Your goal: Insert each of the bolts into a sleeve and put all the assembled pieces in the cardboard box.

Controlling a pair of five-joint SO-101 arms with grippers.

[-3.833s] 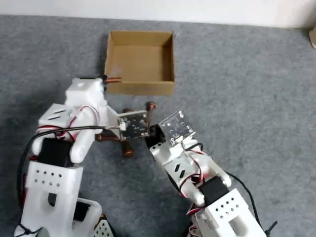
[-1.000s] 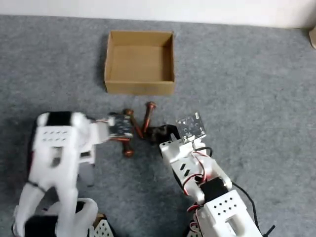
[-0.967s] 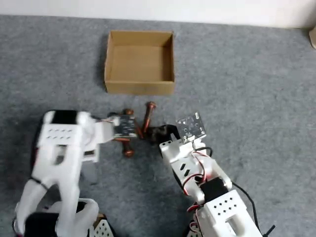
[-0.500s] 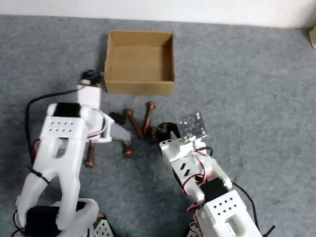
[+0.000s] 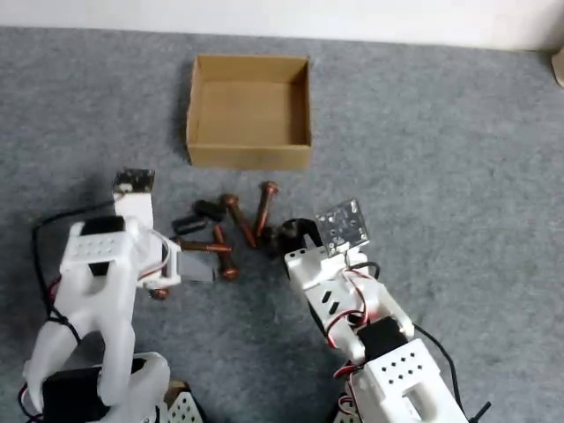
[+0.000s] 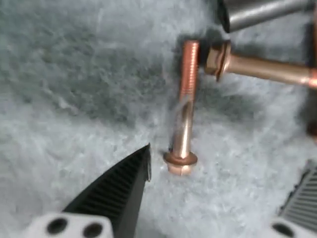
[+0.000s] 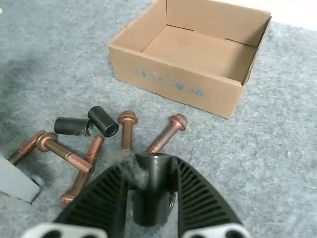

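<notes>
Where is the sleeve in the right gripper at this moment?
In the right wrist view the black sleeve is clamped in the right gripper, right beside the copper bolts, with the cardboard box beyond them.

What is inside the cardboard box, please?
Only the bare floor of the cardboard box shows; nothing lies on it. Its near wall covers a thin strip of floor in the right wrist view.

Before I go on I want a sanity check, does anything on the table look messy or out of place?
Nothing looks damaged. The copper bolts lie jumbled at all angles in front of the cardboard box, some touching each other, with two black sleeves loose among them.
</notes>
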